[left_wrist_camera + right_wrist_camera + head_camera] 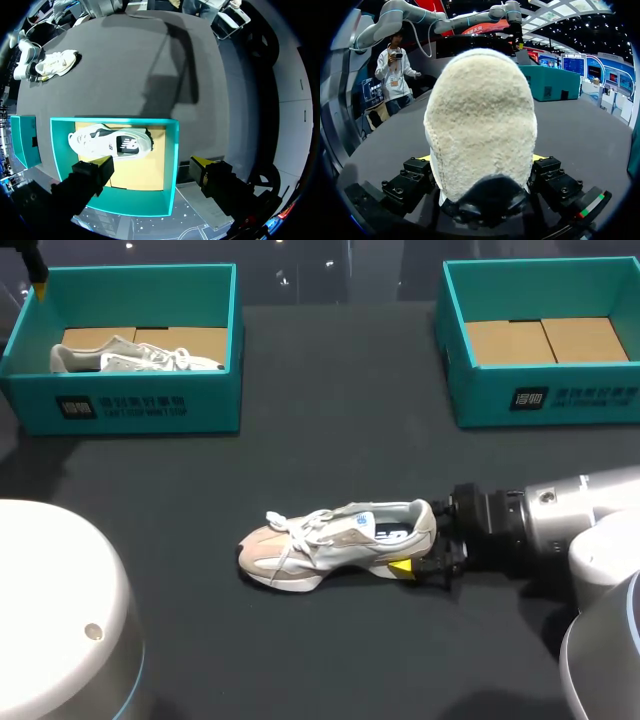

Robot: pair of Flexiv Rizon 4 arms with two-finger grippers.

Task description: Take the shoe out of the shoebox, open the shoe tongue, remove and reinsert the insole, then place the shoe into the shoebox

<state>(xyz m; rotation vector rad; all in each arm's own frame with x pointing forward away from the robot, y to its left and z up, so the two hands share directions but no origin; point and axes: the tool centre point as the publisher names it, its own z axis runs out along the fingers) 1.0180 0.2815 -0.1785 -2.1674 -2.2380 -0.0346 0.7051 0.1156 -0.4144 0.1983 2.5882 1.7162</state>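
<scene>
Dark table point(330, 390): R pincer point(425, 540), arm low, clamps shoe point(320, 540) heel; L pincer point(152, 162) wide.

No print can be made out letter for letter. Behind and to the left of the shoe point(335, 540) on the table, the left shoebox point(215, 400) carries a dark square emblem point(76, 407) and two lines of dark lettering point(140, 406) on its front wall. Behind and to the right of the shoe, the right shoebox point(480, 400) bears a matching mark point(527, 398). A small blue tab point(365, 521) sits on the shoe's tongue. The second shoe point(95, 140), in the left shoebox, shows a white logo point(129, 145) on the dark insole inside its opening.
</scene>
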